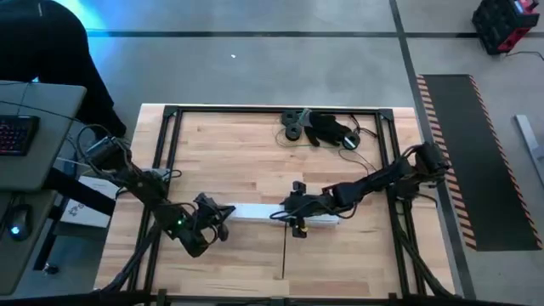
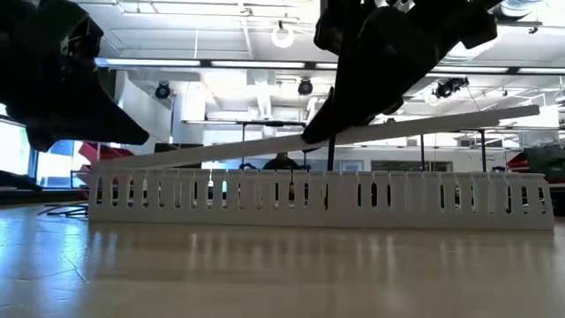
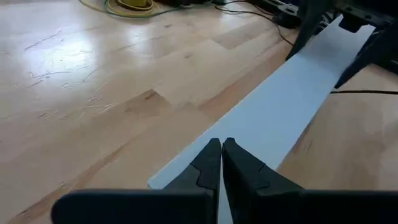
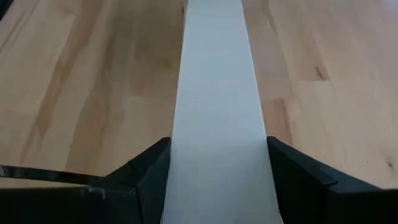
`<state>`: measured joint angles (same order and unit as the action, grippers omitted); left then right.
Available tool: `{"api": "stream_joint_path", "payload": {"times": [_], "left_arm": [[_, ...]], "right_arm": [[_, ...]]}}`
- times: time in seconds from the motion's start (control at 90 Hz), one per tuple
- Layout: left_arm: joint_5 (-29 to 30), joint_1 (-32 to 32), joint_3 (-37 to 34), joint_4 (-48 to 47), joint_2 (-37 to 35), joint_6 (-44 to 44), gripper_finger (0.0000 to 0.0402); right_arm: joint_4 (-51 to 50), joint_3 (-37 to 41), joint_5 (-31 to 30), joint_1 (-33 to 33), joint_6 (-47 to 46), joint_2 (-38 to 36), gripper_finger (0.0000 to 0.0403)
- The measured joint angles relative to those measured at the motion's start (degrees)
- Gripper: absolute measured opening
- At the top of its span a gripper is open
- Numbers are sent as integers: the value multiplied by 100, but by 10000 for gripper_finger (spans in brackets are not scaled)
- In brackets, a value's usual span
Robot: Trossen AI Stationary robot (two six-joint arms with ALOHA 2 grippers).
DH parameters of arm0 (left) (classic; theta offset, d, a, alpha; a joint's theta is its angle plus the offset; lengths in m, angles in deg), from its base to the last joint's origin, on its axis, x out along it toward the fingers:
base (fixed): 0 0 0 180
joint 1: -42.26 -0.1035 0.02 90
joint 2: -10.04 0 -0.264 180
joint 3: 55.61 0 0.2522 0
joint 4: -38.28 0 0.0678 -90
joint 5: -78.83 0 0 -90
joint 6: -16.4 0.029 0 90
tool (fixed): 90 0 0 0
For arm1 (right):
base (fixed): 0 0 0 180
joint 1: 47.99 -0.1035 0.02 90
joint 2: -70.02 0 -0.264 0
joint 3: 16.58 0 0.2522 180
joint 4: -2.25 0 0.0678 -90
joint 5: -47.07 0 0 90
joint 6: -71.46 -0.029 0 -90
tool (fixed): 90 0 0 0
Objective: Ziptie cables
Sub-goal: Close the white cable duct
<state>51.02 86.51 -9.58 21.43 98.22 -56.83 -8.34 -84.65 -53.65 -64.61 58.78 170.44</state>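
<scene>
High view: my left gripper (image 1: 223, 212) sits at one end of the white flat strip (image 1: 255, 213); my right gripper (image 1: 293, 206) is over the strip's other half. Thin dark stick (image 1: 283, 251) lies on the wooden table (image 1: 229, 153) just beside the strip. The cables (image 1: 367, 149) trail along the far side of the table, near a dark tangle of gear (image 1: 327, 129), well apart from both grippers.

Low view: the strip is a lid, tilted, one end lifted above the slotted white duct (image 2: 318, 200), the other resting near the duct's end.

Left wrist view: my left fingers (image 3: 208, 163) are clenched together on nothing, just above the strip's near end.

Right wrist view: my right fingers (image 4: 152, 165) straddle the strip's width, one on each long edge, grasping it.

Judgement, step: handling the duct lid; cables not yet touched.

Technique: keep the right grip firm, move the two ends evenly so the lid does not twist or snag the slots.
</scene>
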Motion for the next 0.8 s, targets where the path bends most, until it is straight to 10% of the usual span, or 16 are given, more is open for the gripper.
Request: {"api": "stream_joint_path", "payload": {"times": [0.8], "left_arm": [[-122,0,-2,-4,0,0,0]], "right_arm": [[-46,2,-76,42,-22,43,209]]}}
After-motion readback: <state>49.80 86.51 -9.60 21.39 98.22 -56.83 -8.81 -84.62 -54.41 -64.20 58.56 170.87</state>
